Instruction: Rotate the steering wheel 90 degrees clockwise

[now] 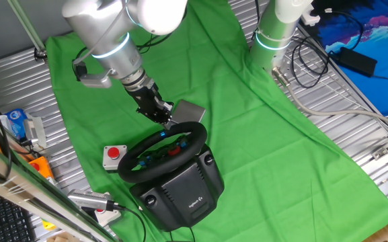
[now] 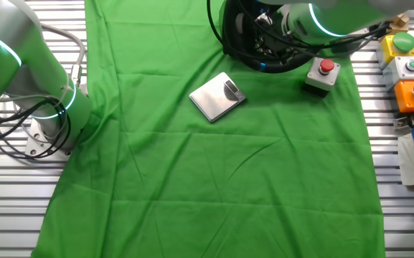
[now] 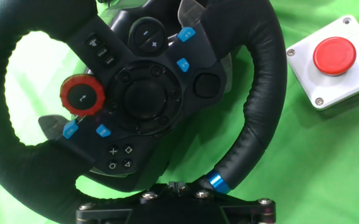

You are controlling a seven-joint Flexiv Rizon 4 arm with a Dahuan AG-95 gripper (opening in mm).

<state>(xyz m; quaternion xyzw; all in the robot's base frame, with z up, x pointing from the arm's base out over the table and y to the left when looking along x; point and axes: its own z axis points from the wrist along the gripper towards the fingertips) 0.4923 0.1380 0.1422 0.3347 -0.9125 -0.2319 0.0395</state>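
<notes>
Hand view looks straight onto the steering wheel (image 3: pixel 254 93), its blue rim stripe sitting just above the end effector (image 3: pixel 176 190), whose fingers appear shut, not clamped on the rim (their tips are cut off, so this is a judgement). The wheel stands near the tabletop's (image 1: pixel 261 134) front edge beside the grey button box (image 1: pixel 113 156); the turn has not begun, and completing it calls for a steady clockwise arc.

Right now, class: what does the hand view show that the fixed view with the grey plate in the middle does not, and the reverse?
Only the hand view shows the steering wheel face: its blue buttons and red dial. Only the fixed view shows the grey plate, the second arm's base and the coloured button boxes at the table edge. Both show the green cloth and the small grey box with a red button.
</notes>
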